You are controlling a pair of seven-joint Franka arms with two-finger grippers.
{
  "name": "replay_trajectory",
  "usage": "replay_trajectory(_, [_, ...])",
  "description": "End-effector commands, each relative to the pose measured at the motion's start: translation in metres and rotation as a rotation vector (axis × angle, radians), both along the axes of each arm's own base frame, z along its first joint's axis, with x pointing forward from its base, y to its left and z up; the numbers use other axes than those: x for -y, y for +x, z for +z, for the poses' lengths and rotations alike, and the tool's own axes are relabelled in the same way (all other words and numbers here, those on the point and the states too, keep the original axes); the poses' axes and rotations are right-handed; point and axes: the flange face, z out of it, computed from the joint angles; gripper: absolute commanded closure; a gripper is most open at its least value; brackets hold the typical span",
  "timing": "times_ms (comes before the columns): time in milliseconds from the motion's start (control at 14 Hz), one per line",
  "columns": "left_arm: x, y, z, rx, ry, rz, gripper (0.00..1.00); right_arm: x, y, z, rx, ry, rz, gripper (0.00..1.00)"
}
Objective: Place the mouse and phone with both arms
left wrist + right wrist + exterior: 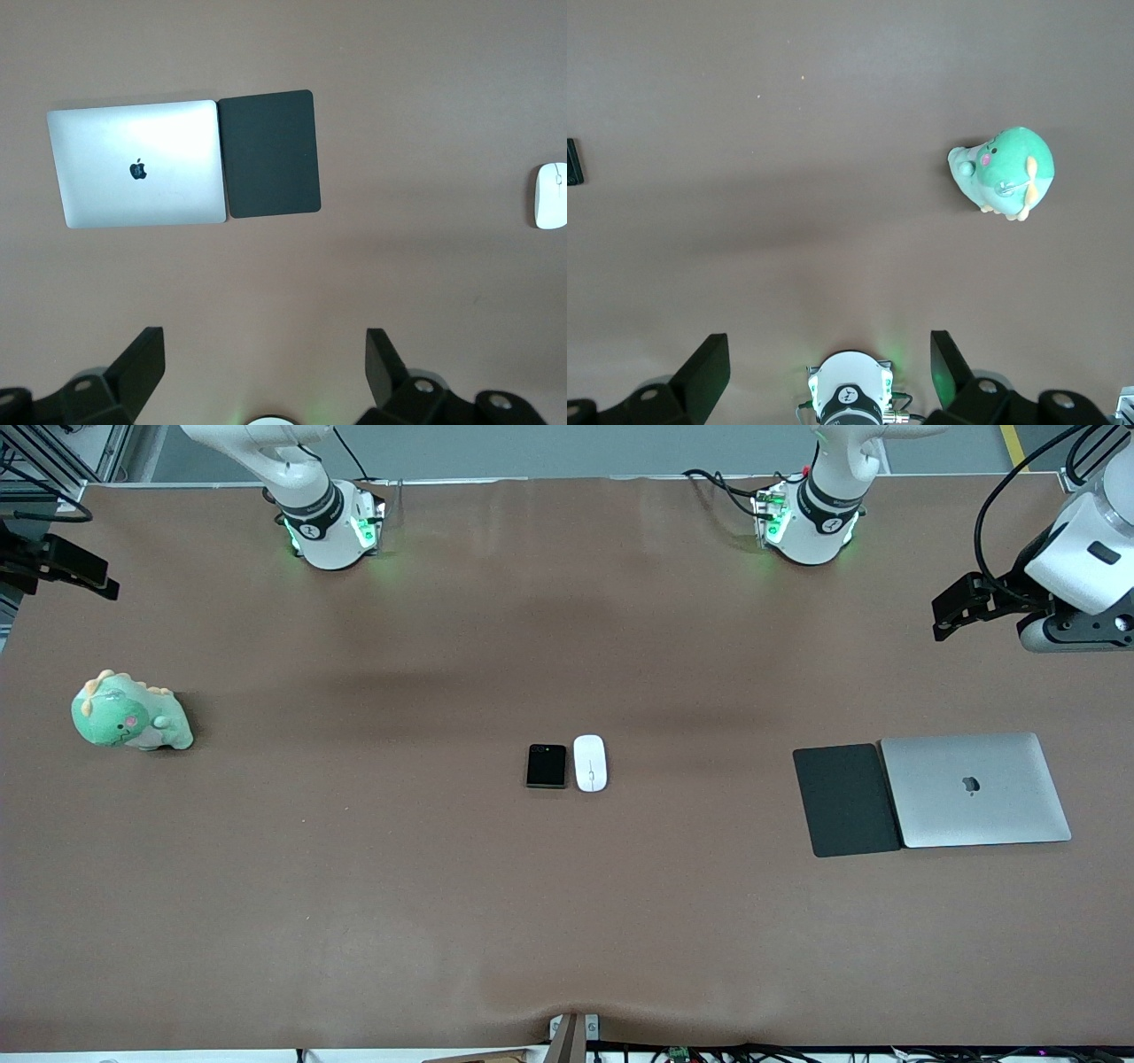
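the wide brown table (354,886) carries everything, and neither arm has started: both wait high at the table's ends, so the step in hand looks like the approach before any pick. the closed silver laptop (974,790) lies toward the left arm's end, touching the flat matte-black rectangular pad (846,800). the green plush dinosaur (130,713) sits toward the right arm's end. mid-table, the small white glossy oval mouse (590,763) lies just beside the nearly square black folded phone (547,766), both untouched.

the left hand (266,372) hangs spread and empty near the laptop; the right hand (830,372) is spread and empty too.

next, each hand likely must travel inward and descend without crowding the other.

only the front view shows the pair whole; each wrist view catches 1 item at its edge.
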Motion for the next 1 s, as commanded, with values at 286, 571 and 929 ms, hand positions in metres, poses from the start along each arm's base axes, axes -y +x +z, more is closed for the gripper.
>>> replay_trajectory(286, [-0.001,0.001,0.005,-0.009,-0.028,-0.025,0.0,-0.013,-0.002,-0.03,-0.06,0.039,0.03,0.0])
replay_trajectory(571, [0.002,0.003,0.001,-0.014,-0.027,-0.031,0.0,-0.015,0.002,-0.025,-0.017,0.036,0.036,0.0])
replay_trajectory(929, [0.011,0.018,-0.018,-0.048,-0.03,-0.032,0.0,-0.012,0.006,-0.038,-0.046,0.035,0.03,0.0])
